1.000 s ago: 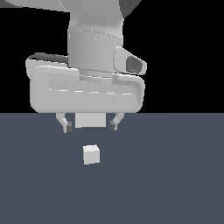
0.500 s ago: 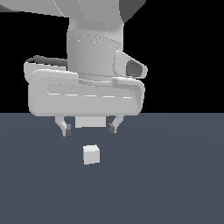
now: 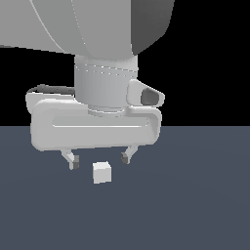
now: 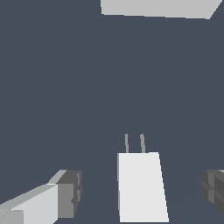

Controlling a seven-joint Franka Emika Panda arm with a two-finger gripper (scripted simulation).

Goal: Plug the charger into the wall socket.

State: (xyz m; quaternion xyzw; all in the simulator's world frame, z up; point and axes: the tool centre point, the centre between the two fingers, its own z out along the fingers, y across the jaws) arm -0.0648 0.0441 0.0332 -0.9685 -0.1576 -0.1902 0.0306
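The charger [image 3: 101,172] is a small white cube on the dark floor. In the wrist view the charger [image 4: 140,175] has two thin prongs [image 4: 134,143] pointing toward a pale flat panel, the wall socket [image 4: 157,8], cut off by the frame edge. In the exterior view the socket is hidden behind the hand. My gripper [image 3: 100,160] is open and low over the floor. Its fingertips [image 3: 73,164] stand on either side of the charger, slightly behind it, apart from it. In the wrist view the gripper [image 4: 141,191] straddles the charger with gaps on both sides.
The dark grey floor [image 3: 195,205] stretches around the charger. The large white hand body [image 3: 93,127] and arm fill the upper part of the exterior view and block what is behind them.
The hand has come down toward the floor, so the fingertips now flank the charger. The white panel seen between the fingers earlier is now hidden behind the hand. The charger has not moved.
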